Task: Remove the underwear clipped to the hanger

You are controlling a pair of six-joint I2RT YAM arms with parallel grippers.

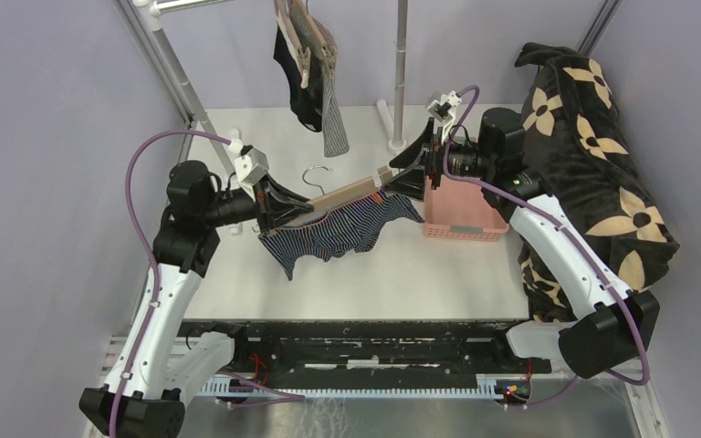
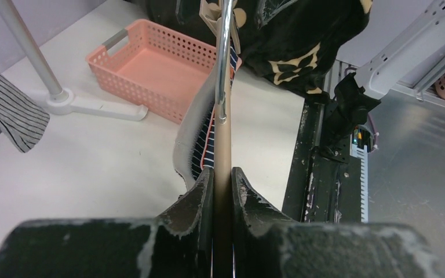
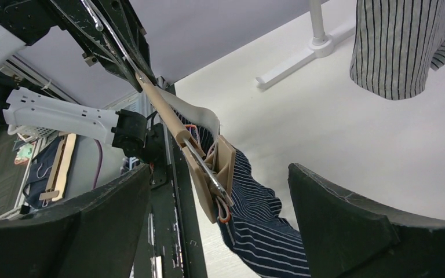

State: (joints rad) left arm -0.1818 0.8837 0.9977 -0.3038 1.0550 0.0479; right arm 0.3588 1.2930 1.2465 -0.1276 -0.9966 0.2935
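navy thin-striped underwear [image 1: 347,235] is clipped to the hanger [image 1: 351,192] clamped by the left gripper [image 1: 297,214], the right gripper [image 3: 219,174] being opened wide.

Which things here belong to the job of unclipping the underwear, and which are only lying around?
For the job: navy striped underwear, wooden hanger, hanging black pair, hanging grey-striped pair, left gripper shut on the hanger, right gripper open around its clip.

Lying about: pink basket, black flowered blanket.
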